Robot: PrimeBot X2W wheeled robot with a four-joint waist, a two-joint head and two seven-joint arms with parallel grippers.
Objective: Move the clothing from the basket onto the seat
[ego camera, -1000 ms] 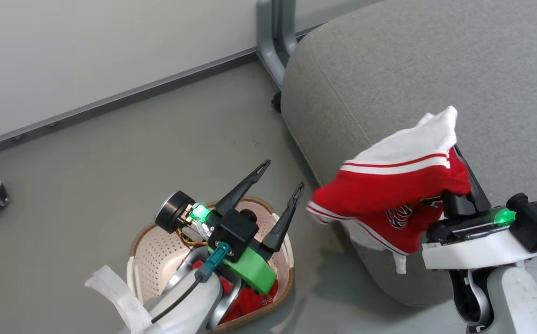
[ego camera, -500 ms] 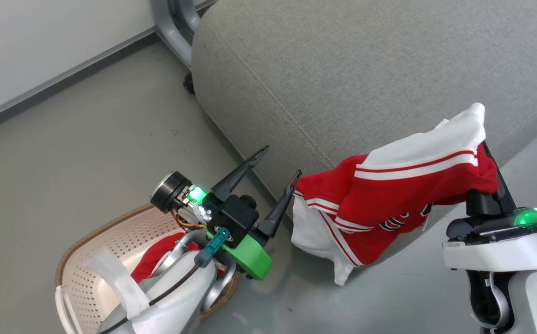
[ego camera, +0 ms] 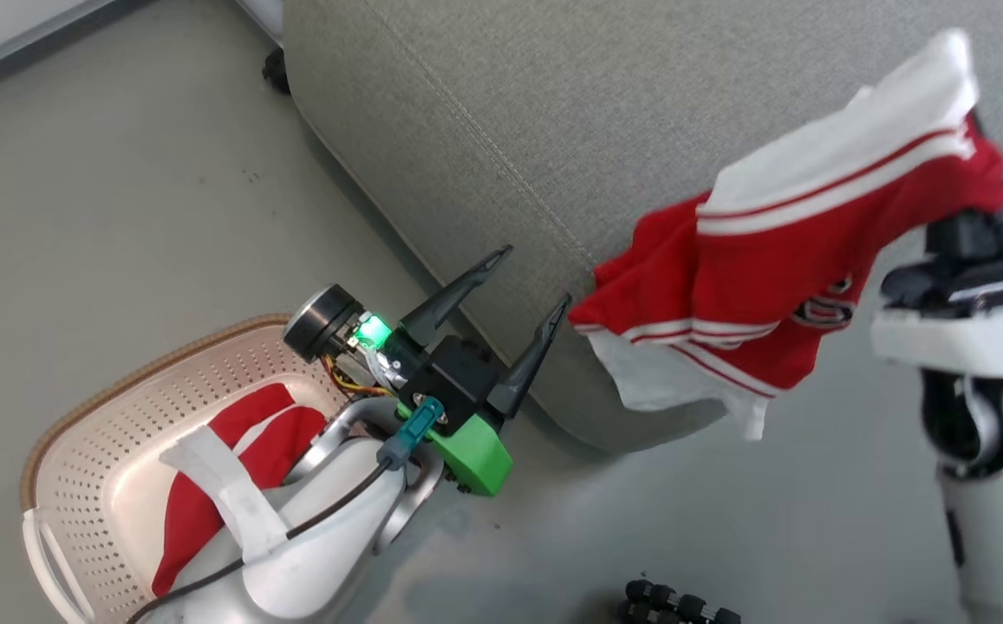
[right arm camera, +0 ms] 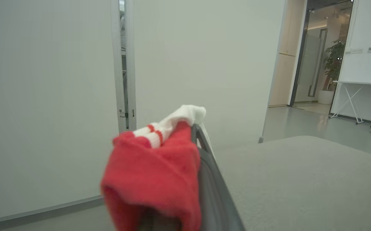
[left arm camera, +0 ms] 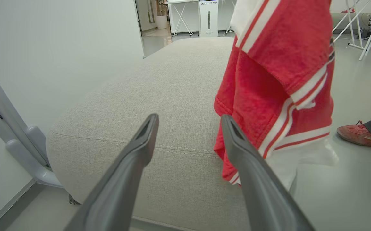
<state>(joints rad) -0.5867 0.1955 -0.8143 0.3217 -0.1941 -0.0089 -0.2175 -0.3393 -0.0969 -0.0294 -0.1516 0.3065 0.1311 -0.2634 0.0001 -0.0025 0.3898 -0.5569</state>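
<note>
Basket (ego camera: 141,371) sat on the floor (ego camera: 120,217) off the seat's near corner. One red garment (ego camera: 271,432) lay on its bottom, partly behind the left forearm (ego camera: 319,537). Left gripper (ego camera: 536,276) was just past the basket's rim, fingers spread wide with nothing between them, tips aimed at the near edge of the seat (ego camera: 484,104). Right gripper (right arm camera: 193,128) was pressed together, pinching the second red garment (ego camera: 778,269) by its white-banded end. The cloth draped over the fingers and hung in the air at the seat's near edge, lower white hem over the floor. Contact with the cushion's side: couldn't tell. Beyond: a red shoe (left arm camera: 355,134) on the floor, white wall (right arm camera: 44,96).
</note>
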